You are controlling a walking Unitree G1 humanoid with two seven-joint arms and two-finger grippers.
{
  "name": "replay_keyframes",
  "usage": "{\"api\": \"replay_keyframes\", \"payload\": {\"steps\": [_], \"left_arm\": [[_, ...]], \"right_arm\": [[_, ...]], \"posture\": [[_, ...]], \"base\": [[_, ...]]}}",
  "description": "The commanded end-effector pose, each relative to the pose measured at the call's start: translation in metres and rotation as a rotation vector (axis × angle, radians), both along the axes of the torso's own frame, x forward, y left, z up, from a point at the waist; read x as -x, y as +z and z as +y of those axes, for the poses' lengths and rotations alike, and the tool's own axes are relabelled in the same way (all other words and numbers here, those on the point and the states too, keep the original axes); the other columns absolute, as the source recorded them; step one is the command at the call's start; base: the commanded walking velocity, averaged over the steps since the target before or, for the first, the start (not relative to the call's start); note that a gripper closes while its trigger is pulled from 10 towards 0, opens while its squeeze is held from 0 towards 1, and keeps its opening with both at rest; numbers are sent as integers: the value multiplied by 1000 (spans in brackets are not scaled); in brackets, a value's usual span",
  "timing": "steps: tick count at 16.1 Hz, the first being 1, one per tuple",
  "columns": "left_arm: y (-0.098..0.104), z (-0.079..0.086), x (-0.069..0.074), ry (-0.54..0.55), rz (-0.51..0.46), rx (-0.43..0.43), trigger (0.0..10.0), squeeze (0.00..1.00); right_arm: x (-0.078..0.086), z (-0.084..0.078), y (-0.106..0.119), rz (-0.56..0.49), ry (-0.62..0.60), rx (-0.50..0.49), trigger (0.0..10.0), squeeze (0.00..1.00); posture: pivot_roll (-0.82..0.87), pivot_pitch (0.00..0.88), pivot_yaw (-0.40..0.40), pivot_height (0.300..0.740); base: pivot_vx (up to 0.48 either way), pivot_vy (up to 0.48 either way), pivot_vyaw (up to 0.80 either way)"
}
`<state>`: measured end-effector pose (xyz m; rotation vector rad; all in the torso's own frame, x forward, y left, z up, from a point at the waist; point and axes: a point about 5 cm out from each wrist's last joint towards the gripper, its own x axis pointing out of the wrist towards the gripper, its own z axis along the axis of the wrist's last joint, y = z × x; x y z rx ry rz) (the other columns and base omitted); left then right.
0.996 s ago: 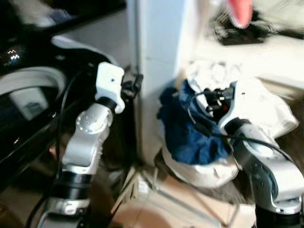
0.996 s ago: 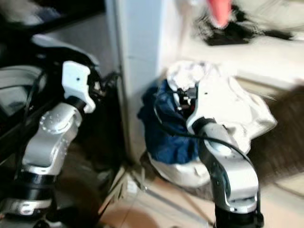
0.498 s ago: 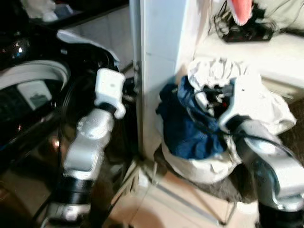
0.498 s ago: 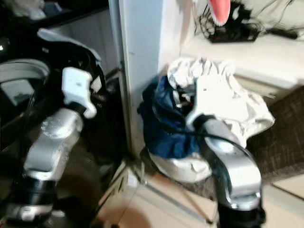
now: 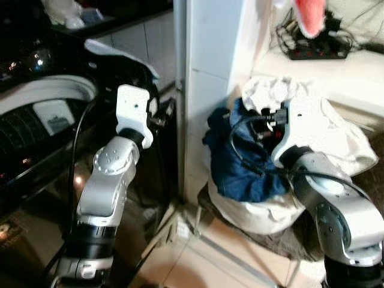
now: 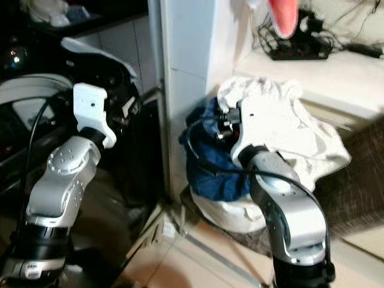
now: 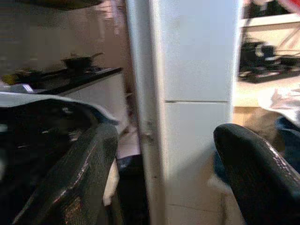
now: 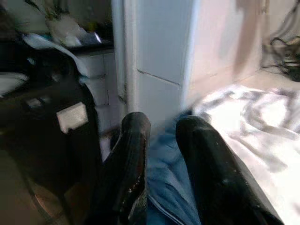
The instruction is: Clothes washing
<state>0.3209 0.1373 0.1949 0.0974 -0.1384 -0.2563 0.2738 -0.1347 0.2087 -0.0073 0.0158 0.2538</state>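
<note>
Blue garment (image 5: 246, 165): a dark blue cloth, crumpled, heaped at the front of the laundry pile and slumped against the foot of the white pillar; so bunched that no long axis or facing can be told.
White laundry (image 5: 324, 129): pale sheets or clothes mounded behind and beside the blue garment, spilling toward the robot's right.
More white cloth: a rounded bundle under the blue garment, resting on a brown-covered seat.
Writing: no brand, label or lettering can be read on the clothes or the machine; a pale panel (image 5: 54, 114) on the machine is too blurred to read.
Washing machine (image 5: 42, 120): dark, glossy, with a pale rim, on the robot's left, well apart from the pile.
White pillar (image 5: 207, 78): a tiled upright between the machine and the clothes.
Right gripper (image 8: 161, 140): raised just over the blue garment, its two black fingers (image 8: 133, 164) close together with a narrow gap, nothing between them.
Left gripper (image 7: 164, 159): held up beside the pillar near the machine, fingers (image 7: 84, 173) spread wide, holding nothing.
Shelf (image 5: 336, 72): a white ledge behind the pile bearing a black power strip (image 5: 318, 51) with tangled cables.
</note>
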Motion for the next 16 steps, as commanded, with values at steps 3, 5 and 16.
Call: {"api": "replay_keyframes", "payload": {"steps": [3,5,16], "left_arm": [[8,-2,-1,-8,-21,1,10000,0],[8,-2,-2,-5,-19,2,10000,0],[4,8,-1,-16,-17,33,10000,0]], "right_arm": [[-1,-9,2,-1,-42,-24,10000,0],[-1,-9,3,-4,-38,-22,10000,0],[4,-10,8,-10,-41,20,10000,0]], "posture": [[-32,0,24,740],[-32,0,25,740],[-73,0,65,740]], "base": [[376,0,0],[375,0,0],[102,0,0]]}}
